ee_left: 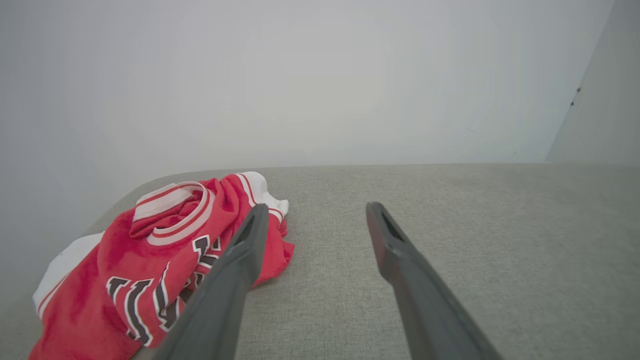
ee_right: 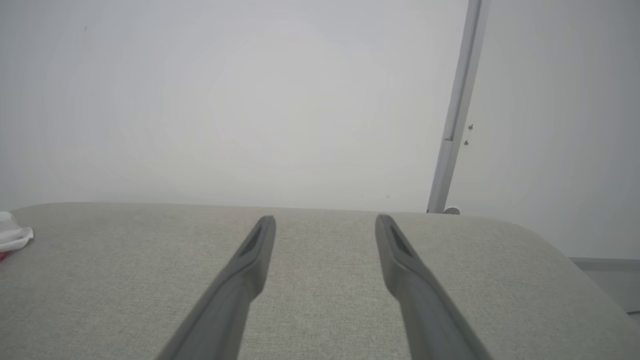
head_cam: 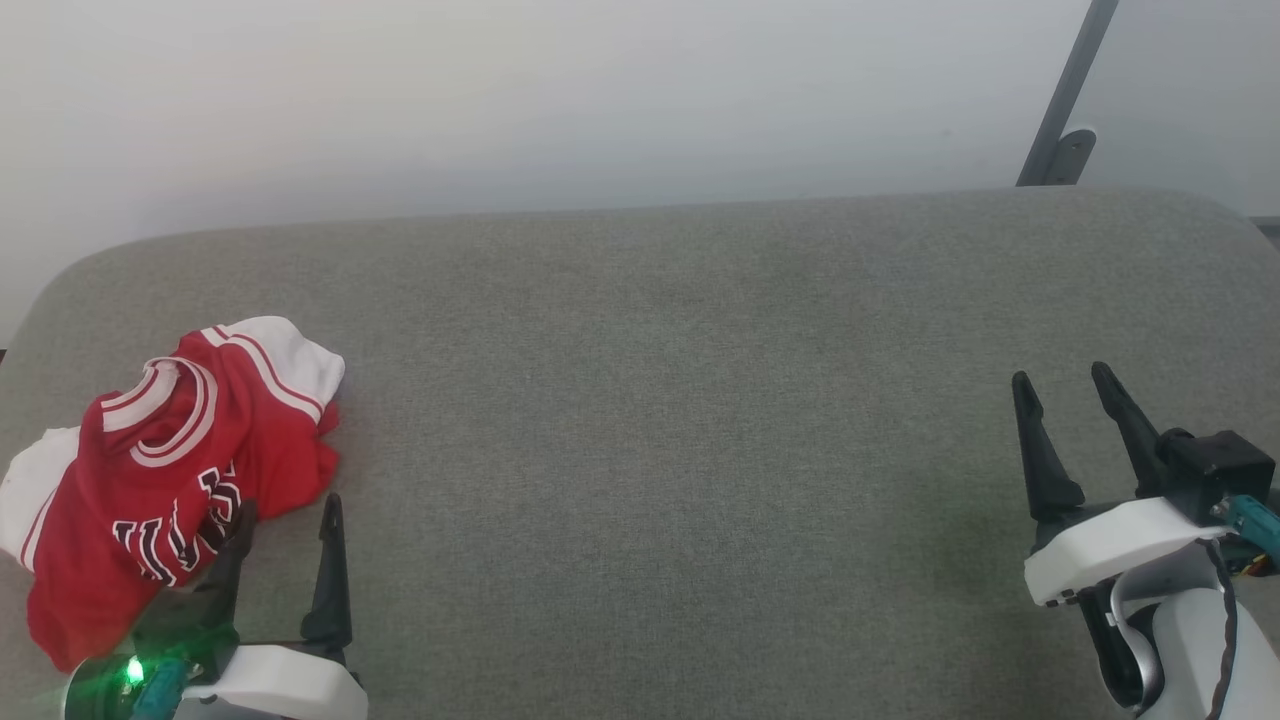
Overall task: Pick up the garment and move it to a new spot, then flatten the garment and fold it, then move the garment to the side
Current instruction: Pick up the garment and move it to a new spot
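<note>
The garment (head_cam: 150,470) is a red jersey with white sleeves and dark white-edged lettering, lying crumpled at the left end of the grey padded surface (head_cam: 660,400). My left gripper (head_cam: 288,505) stands open just right of it, its left finger crossing the lower edge of the cloth with nothing between the jaws. In the left wrist view the garment (ee_left: 145,270) lies left of the open left gripper (ee_left: 315,212). My right gripper (head_cam: 1060,380) hovers open far to the right over bare fabric. A white sleeve tip of the garment (ee_right: 12,235) shows left of the open right gripper (ee_right: 324,224).
A pale wall (head_cam: 500,100) rises right behind the surface's rounded far edge. A grey metal post (head_cam: 1065,100) leans at the back right corner. The wide middle stretch of the surface lies between both grippers.
</note>
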### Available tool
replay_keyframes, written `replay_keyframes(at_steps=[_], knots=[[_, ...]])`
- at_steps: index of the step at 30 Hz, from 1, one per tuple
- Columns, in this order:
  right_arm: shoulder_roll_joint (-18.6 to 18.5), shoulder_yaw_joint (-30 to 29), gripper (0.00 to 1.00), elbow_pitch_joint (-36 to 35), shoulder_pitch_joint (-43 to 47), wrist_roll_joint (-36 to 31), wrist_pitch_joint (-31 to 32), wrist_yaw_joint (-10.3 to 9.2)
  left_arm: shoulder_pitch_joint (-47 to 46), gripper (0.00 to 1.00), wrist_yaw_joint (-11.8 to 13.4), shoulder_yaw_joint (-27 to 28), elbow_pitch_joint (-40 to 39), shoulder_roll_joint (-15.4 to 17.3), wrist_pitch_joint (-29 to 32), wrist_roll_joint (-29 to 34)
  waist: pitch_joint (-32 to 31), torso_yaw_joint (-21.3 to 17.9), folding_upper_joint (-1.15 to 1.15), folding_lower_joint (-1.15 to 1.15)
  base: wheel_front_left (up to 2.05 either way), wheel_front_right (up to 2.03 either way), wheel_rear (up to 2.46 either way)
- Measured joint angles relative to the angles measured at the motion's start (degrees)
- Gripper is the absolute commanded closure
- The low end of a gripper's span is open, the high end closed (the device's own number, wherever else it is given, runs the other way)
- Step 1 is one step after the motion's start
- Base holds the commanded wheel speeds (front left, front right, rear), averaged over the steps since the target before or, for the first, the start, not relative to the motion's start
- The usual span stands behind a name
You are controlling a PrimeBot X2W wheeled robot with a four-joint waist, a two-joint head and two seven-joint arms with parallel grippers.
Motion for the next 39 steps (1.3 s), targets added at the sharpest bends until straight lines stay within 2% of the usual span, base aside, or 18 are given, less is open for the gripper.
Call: replay_keyframes(at_steps=[8, 13, 28, 35, 39], knots=[[-0.12, -0.37, 0.0, -0.29, 0.09, -1.44, -0.74, 0.01, -0.41, 0.0, -0.62, 0.77, 0.87, -0.68, -0.64, 2.16, -0.22, 1.17, 0.0, 0.0, 0.0, 0.0, 0.0], [-0.15, 0.25, 0.0, -0.32, 1.33, -0.94, -0.75, 0.01, -0.67, 0.0, -1.0, 0.7, 1.56, -1.44, -0.64, 2.19, -0.58, 4.79, 0.0, 0.0, 0.0, 0.0, 0.0], [1.26, 5.59, 0.0, 0.83, 2.11, 0.2, -0.75, 0.03, 0.95, 0.0, 0.47, 1.82, 2.3, -2.8, -0.65, 3.05, -1.54, 19.92, 0.0, 0.0, 0.0, 0.0, 0.0], [0.82, 6.7, 0.0, 1.2, 2.64, 0.67, -0.75, 0.03, 1.27, 0.0, 1.11, 1.22, 1.3, -3.12, -0.65, 2.85, -1.55, 27.02, 0.0, 0.0, 0.0, 0.0, 0.0], [0.89, 9.93, 0.0, 2.13, 0.95, 0.68, -0.75, 0.04, 2.35, 0.0, 2.25, 1.97, 0.0, -3.22, -0.64, 1.07, -0.89, 29.86, 0.0, 0.0, 0.0, 0.0, 0.0]])
